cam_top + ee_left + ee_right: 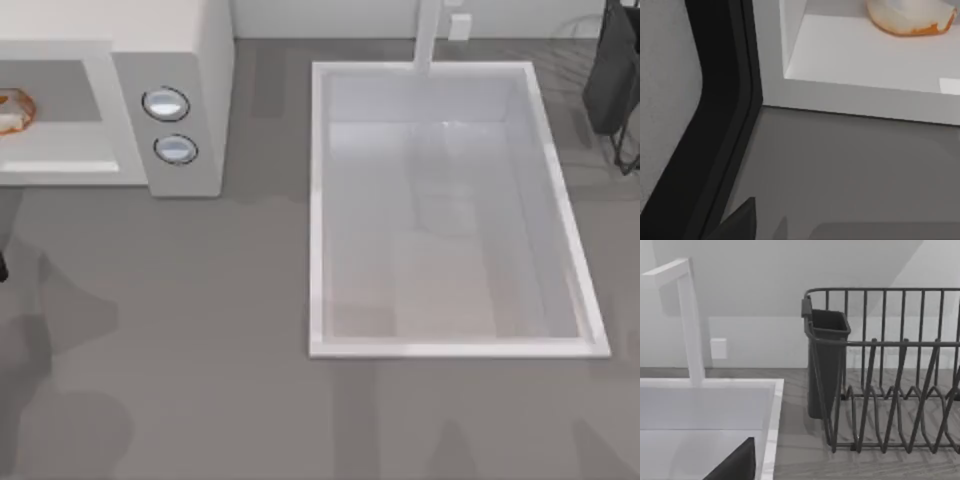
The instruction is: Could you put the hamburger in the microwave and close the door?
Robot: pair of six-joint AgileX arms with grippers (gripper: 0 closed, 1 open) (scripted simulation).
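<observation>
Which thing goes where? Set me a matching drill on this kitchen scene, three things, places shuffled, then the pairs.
Things:
1. hamburger
2. faucet
3. dish rack

Places:
A. at the far rim of the sink
B. on the counter beside the sink
C. inside the microwave cavity

Pairs: 1-C, 2-A, 3-B

The tabletop is seen from overhead. The microwave cavity is viewed closely from the left wrist; the sink, shared with the top view, from the right.
</observation>
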